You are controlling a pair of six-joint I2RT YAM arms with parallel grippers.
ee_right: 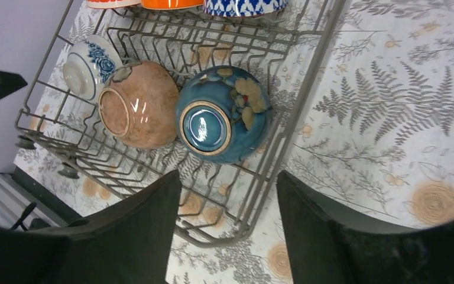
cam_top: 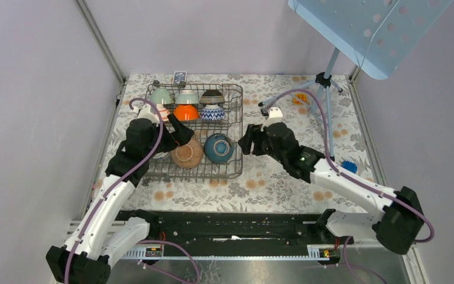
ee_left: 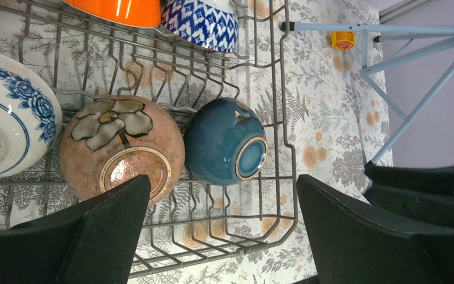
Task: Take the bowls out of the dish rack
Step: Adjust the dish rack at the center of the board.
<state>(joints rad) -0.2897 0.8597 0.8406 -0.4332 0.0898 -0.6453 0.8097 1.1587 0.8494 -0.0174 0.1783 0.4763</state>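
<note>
Cropped at the left edge of the left wrist view: a white-and-blue bowl [ee_left: 9, 127]. An orange bowl [ee_left: 118, 9] is cut off at the top. Seen from above, the left arm [cam_top: 142, 135] hides part of the dish rack [cam_top: 213, 168]. A small dark object [cam_top: 180, 76] above it is too small to identify.

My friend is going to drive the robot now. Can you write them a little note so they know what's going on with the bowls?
Left gripper: open, empty, over the front of the dish rack, near the pink-brown bowl.
Right gripper: jaws apart, empty, at the rack's right edge, facing the dark blue bowl.
Done: nothing unloaded that can be seen; every bowl in view sits in the rack.
Left: all the bowls, front and back rows.
</note>
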